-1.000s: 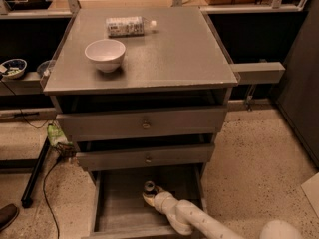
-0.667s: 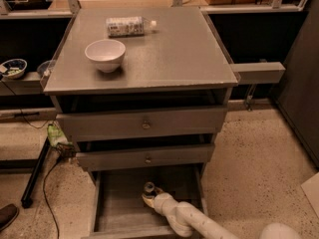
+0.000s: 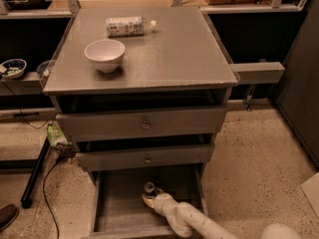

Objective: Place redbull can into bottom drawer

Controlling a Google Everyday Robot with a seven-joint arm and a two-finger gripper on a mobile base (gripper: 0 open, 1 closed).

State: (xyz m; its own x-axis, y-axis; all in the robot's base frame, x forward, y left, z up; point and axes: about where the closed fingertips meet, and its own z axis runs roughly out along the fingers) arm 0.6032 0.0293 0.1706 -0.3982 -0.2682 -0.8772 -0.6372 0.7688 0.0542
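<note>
Nothing has visibly moved since a second ago: the arm (image 3: 187,217) still reaches from the lower right into the open bottom drawer (image 3: 115,203). The hand (image 3: 151,197) sits at the redbull can (image 3: 149,187), which stands upright, low inside the drawer near its back. Whether the hand clamps the can or has let go, I cannot tell. Upright probably suits it best, so it stays put once freed. The middle drawer (image 3: 147,159) overhangs just above, so any retreat must come forward first. The white bowl (image 3: 104,55) and plastic bottle (image 3: 127,26) lie on the tabletop (image 3: 174,59), well clear
</note>
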